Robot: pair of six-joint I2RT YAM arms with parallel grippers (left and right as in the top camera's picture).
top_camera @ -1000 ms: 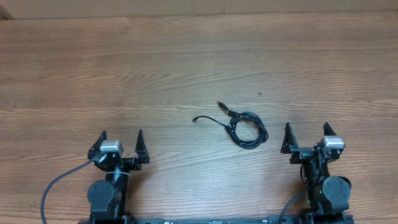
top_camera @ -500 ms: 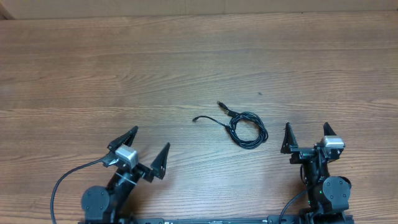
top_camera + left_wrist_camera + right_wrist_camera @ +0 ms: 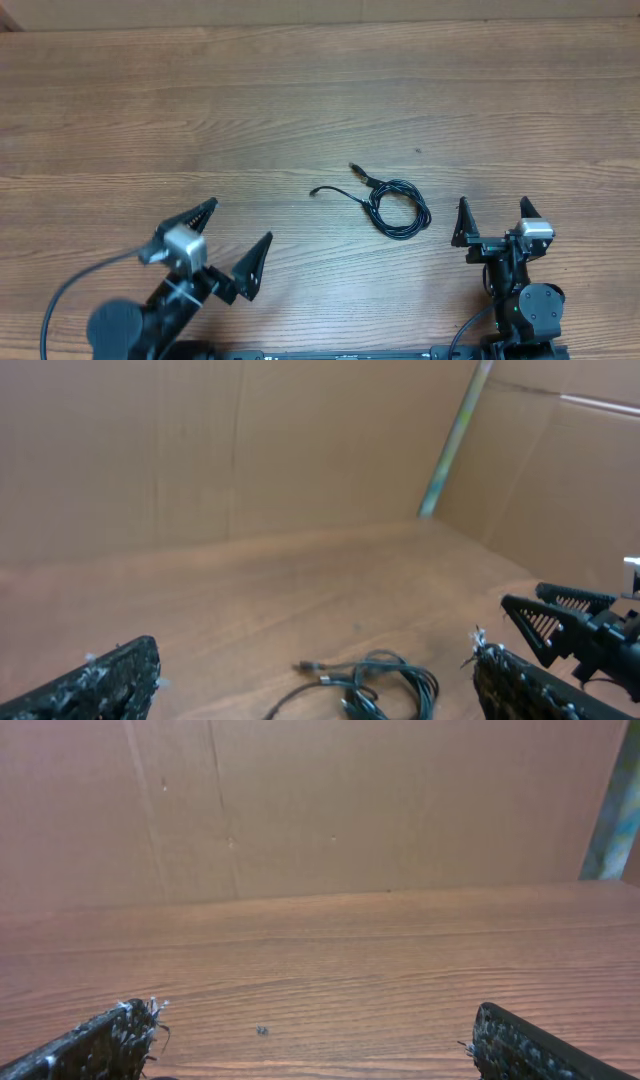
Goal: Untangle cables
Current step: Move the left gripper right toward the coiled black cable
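Cables (image 3: 397,207) lie on the table (image 3: 200,100) a little right of centre, in one loose black coil with two plug ends trailing toward ten o'clock. The left fingers (image 3: 252,264), at seven o'clock on the table, are spread wide and well apart from the coil. The right fingers (image 3: 463,222), near the coil at its four o'clock, are also spread wide and hold nothing.

Overhead: straight down from high up, on the whole table (image 3: 300,80). Left wrist: raised well above the table at the near edge, angled toward the far right, sharing the cables (image 3: 372,682) with overhead. Right wrist: low, facing the far edge and cardboard wall (image 3: 350,810).
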